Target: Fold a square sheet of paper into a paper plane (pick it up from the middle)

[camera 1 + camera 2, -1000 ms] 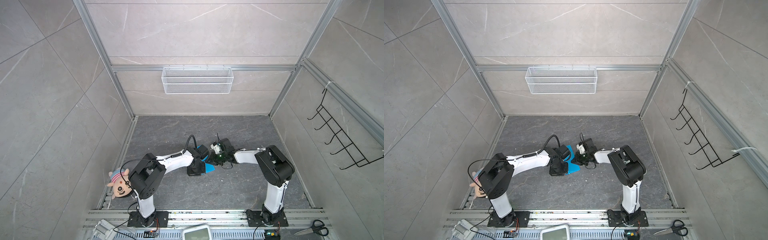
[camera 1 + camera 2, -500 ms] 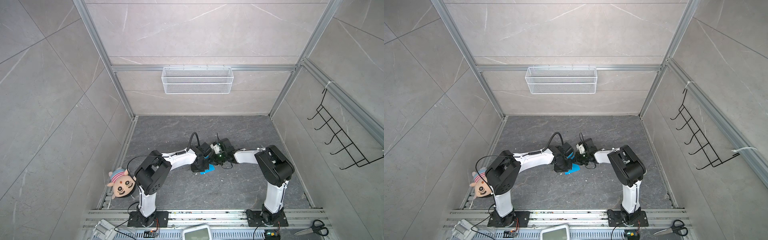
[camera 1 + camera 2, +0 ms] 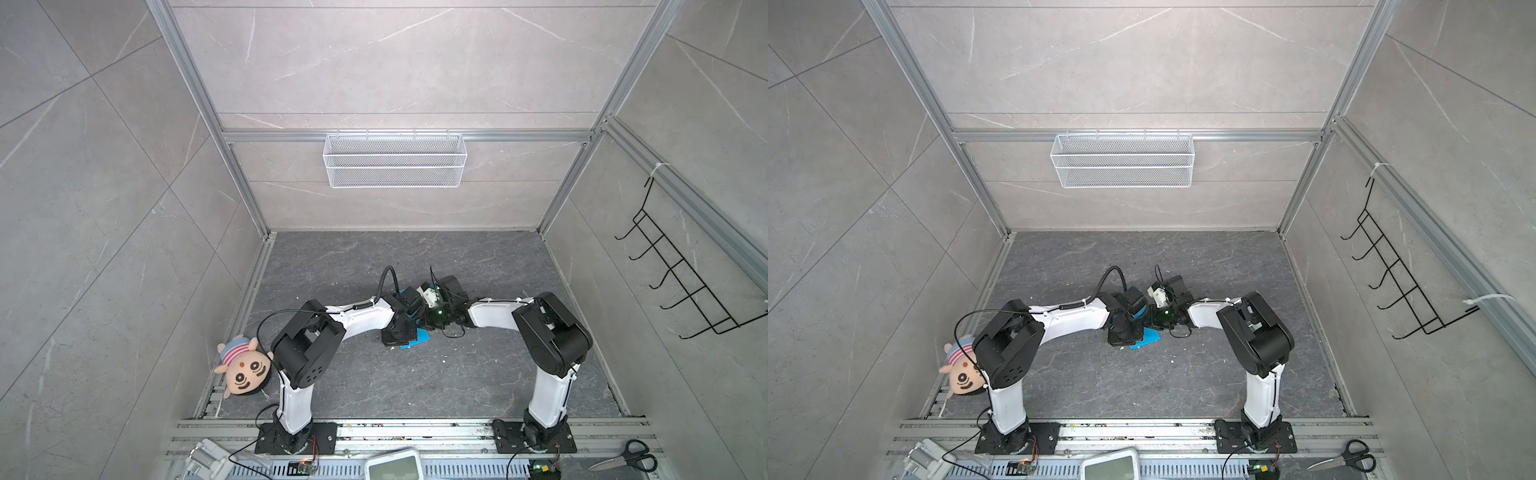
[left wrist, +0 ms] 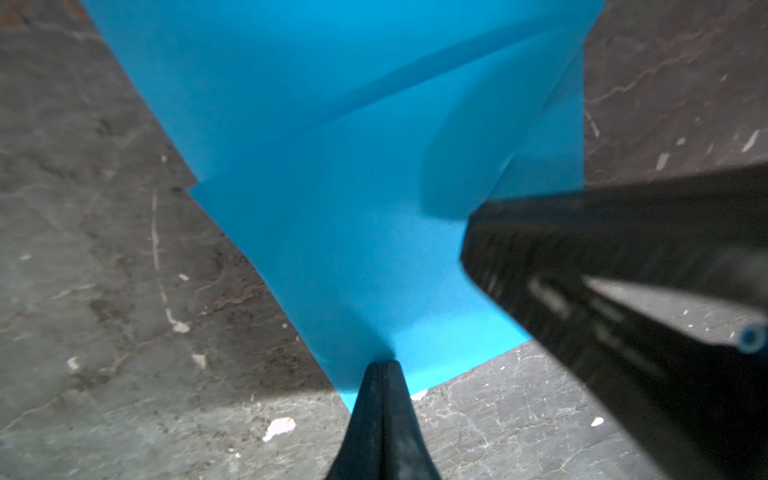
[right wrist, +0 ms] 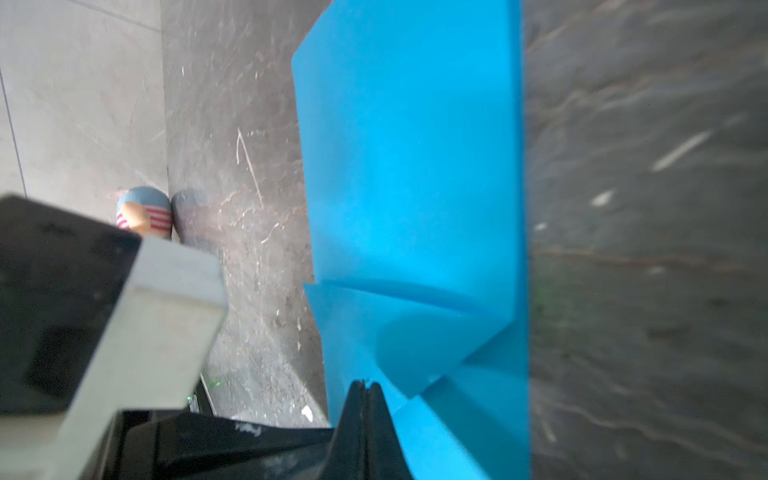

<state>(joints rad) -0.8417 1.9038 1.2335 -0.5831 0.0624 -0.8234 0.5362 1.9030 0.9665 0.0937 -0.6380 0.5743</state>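
Observation:
The square sheet of paper (image 3: 419, 336) (image 3: 1147, 337) is bright sky-blue, partly folded, and lies on the dark floor mid-cell, mostly hidden under both wrists in both top views. In the left wrist view the paper (image 4: 332, 187) shows a crease and overlapping flaps. My left gripper (image 4: 384, 366) is shut, with its tips resting on the paper near an edge. In the right wrist view the paper (image 5: 411, 187) runs as a long strip with a folded flap. My right gripper (image 5: 365, 384) is shut too, its tips down on the paper. Nothing sits between either pair of jaws.
A plush doll head (image 3: 243, 368) lies by the left wall near the left arm's base. Scissors (image 3: 623, 460) and a white device (image 3: 392, 465) sit on the front rail. A wire basket (image 3: 395, 160) hangs on the back wall and a black hook rack (image 3: 685, 286) on the right wall.
The left arm's elbow has swung toward the middle, and its gripper has shifted along the paper toward the right gripper, covering more of the blue. The right arm has stayed put.

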